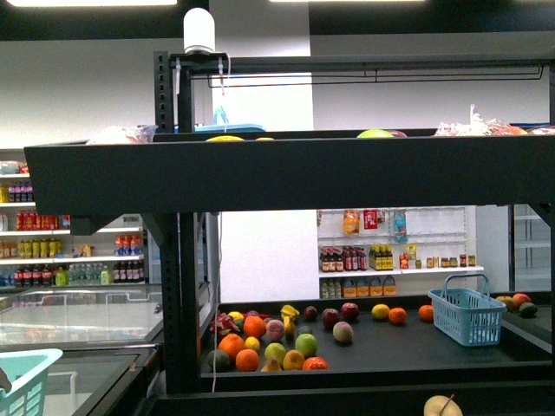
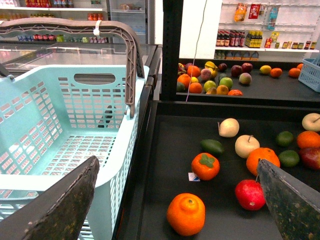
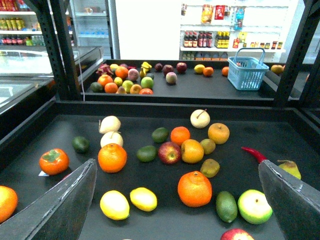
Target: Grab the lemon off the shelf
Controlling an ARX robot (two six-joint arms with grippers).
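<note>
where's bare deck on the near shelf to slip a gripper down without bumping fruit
Bare deck: the stretch bordered by the yellow apple, the red chili and the rear wall of the shelf; also the corner beyond the lone dark green fruit. Crowded around the red apple mid-deck.

The left gripper (image 2: pixel 177 164) hangs with its jaws spread wide and empty; the right gripper (image 3: pixel 176 164) gapes equally wide.

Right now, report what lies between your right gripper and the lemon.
Nothing: the right wrist view shows only bare shelf between the open right gripper and the lemon.
</note>
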